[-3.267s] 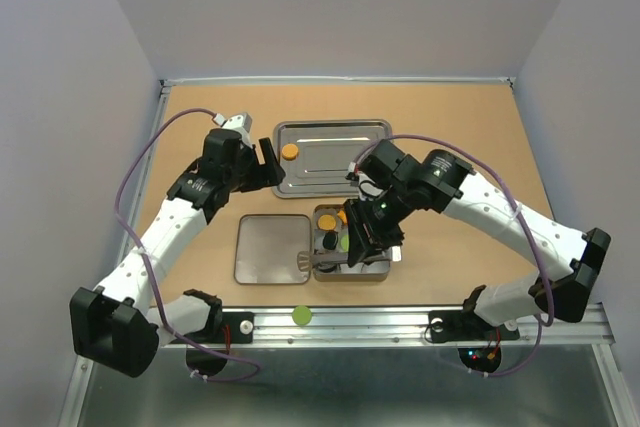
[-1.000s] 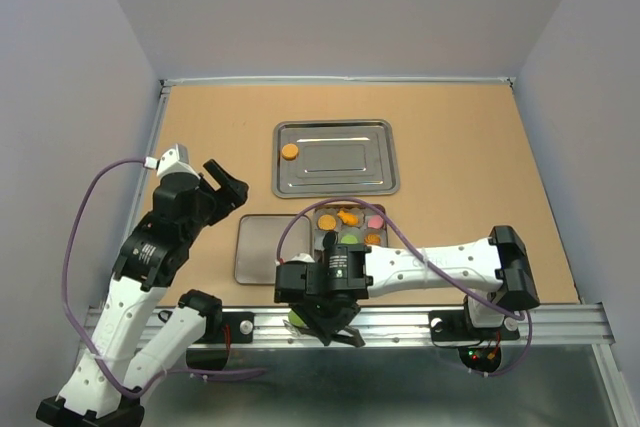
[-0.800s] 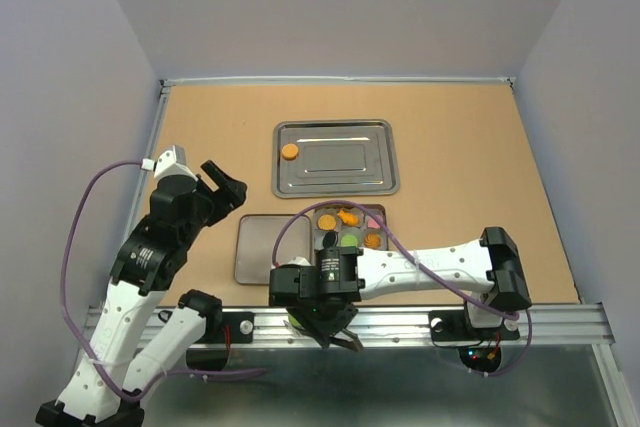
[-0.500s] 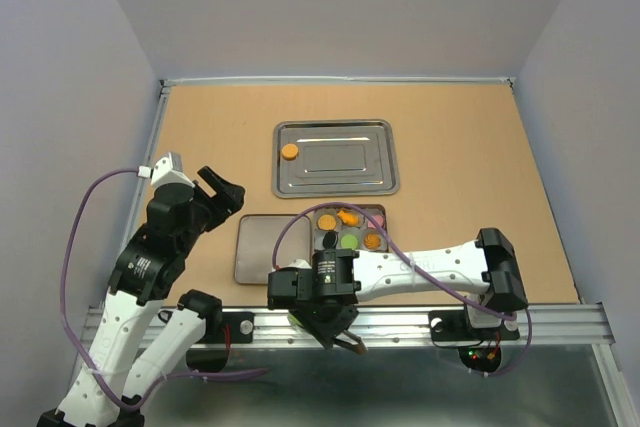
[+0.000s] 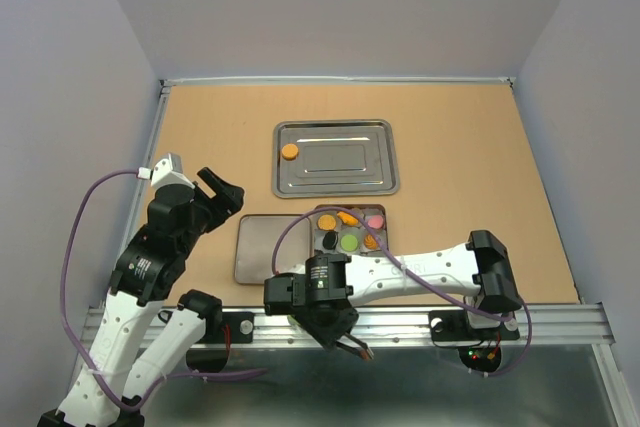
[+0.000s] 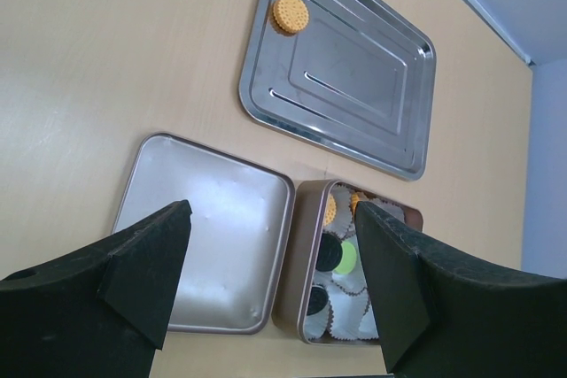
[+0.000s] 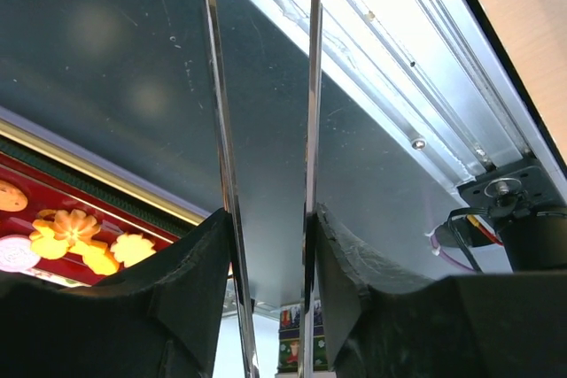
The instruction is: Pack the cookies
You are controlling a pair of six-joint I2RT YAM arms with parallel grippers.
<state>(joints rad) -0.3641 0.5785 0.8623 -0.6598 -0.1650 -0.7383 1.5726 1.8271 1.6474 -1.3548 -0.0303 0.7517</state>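
- I can read no text, brand, number or sign in any of my three views.
- From the top camera, a small label [image 5: 322, 272] on the black wrist housing of the right arm [image 5: 420, 267] carries pale print, too small for me to make out.
- In the right wrist view, a red panel [image 7: 62, 205] with a gold border shows orange flower shapes, with no letters I can read.
- A coloured patch [image 7: 291, 318] at the bottom edge there is too blurred to read.
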